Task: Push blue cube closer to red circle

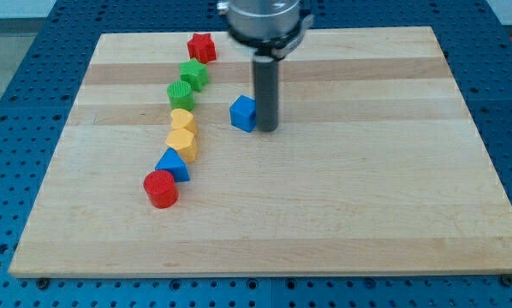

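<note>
The blue cube (243, 113) sits on the wooden board a little above the middle. My tip (266, 129) touches or nearly touches the cube's right side. The red circle (161, 188) is a short red cylinder at the view's lower left, at the bottom end of a curved row of blocks. It lies well below and left of the blue cube.
The row runs from the red star (202, 46) at the top through a green star (193, 74), a green round block (180, 94), a yellow heart (182, 120), a yellow block (182, 141) and a blue triangle (173, 162). The board's edge (264, 274) borders a blue pegboard.
</note>
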You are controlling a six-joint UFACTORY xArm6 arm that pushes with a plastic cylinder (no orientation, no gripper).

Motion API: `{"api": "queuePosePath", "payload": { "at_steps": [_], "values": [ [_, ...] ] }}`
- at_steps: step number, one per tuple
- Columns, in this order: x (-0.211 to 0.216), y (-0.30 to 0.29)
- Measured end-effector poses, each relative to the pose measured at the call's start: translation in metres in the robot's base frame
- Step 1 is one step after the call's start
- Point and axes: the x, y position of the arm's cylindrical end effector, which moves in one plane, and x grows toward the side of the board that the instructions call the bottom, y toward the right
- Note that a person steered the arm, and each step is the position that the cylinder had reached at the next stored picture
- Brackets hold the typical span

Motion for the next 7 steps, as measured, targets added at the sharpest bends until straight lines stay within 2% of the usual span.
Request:
{"api": "queuePosePath", "payload": {
  "at_steps": [1,2,3,5,6,7],
  "values": [
    [-0.057,-0.004],
    [-0.04,-0.05],
    [0.02,-0.057],
    [0.089,-0.022],
    [0.071,-0.007],
    [0.057,-0.046]
  ]
}}
